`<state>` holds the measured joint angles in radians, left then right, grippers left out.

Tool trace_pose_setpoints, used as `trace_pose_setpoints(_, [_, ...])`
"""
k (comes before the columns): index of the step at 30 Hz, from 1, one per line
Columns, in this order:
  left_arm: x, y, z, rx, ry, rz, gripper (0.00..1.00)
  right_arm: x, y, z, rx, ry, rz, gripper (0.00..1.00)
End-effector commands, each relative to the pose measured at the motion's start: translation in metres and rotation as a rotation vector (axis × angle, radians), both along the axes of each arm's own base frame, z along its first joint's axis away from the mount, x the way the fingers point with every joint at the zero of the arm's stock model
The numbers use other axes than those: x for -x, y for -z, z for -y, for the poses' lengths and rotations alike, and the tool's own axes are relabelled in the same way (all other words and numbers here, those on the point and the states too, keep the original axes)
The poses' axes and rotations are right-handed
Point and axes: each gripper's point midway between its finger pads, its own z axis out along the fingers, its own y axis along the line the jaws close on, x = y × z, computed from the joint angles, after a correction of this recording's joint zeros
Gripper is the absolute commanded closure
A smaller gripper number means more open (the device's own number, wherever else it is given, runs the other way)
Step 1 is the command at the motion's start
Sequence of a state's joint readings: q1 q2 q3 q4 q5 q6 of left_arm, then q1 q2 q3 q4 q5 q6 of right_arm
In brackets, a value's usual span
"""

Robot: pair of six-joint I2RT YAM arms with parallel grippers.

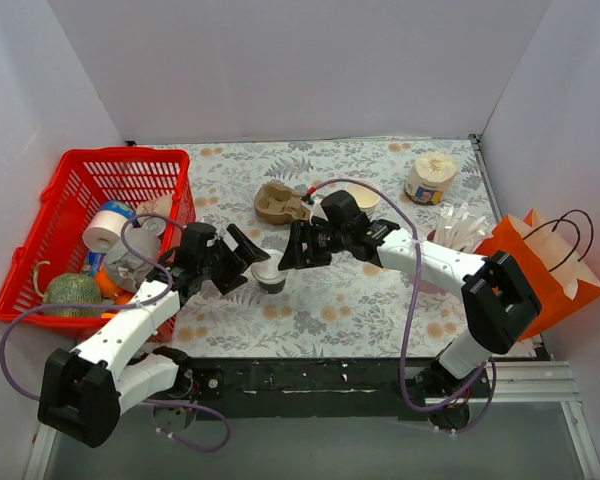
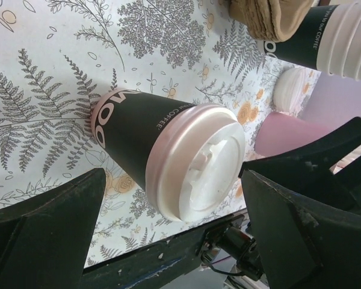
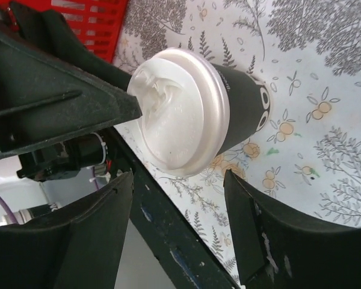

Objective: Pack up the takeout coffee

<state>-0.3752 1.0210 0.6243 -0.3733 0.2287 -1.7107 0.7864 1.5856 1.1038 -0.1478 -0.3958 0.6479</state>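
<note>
The top camera looks down from six o'clock. Both wrist cameras, close in, share the takeout coffee (image 2: 168, 153).

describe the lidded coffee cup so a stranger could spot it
On the fern-print table, look right of the red basket, at the gap between the left gripper and right gripper. The coffee cup stands there upright. It has dark sides and a white domed lid, unlike the cream stack at the back.

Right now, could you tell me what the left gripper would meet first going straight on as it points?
Most likely the coffee cup: it stands straight ahead of the left gripper, in line with the gap between its open jaws. Depth is hard to judge, but nothing lies nearer.
</note>
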Motion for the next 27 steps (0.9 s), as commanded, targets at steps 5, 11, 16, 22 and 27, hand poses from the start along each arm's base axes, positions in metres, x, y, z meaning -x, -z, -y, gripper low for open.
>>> trace_pose_setpoints(5, [-0.015,-0.003,0.006,0.008,-0.001,0.015,0.05,0.016,-0.008,-0.015,-0.162,-0.026,-0.089,0.35])
trace_pose_setpoints(11, [-0.013,0.006,0.007,0.011,0.016,0.002,0.14,0.021,-0.006,-0.023,-0.208,-0.035,-0.136,0.39])
trace_pose_setpoints(16, [-0.008,0.015,0.009,0.016,0.028,-0.015,0.18,0.022,0.003,-0.022,-0.206,-0.013,-0.162,0.41])
trace_pose_setpoints(22, [0.002,0.031,0.007,0.018,0.023,-0.063,0.22,0.023,0.016,-0.018,-0.179,0.024,-0.186,0.42])
trace_pose_setpoints(27, [0.008,0.038,0.007,0.043,0.006,-0.093,0.27,0.021,0.016,-0.020,-0.195,0.055,-0.188,0.44])
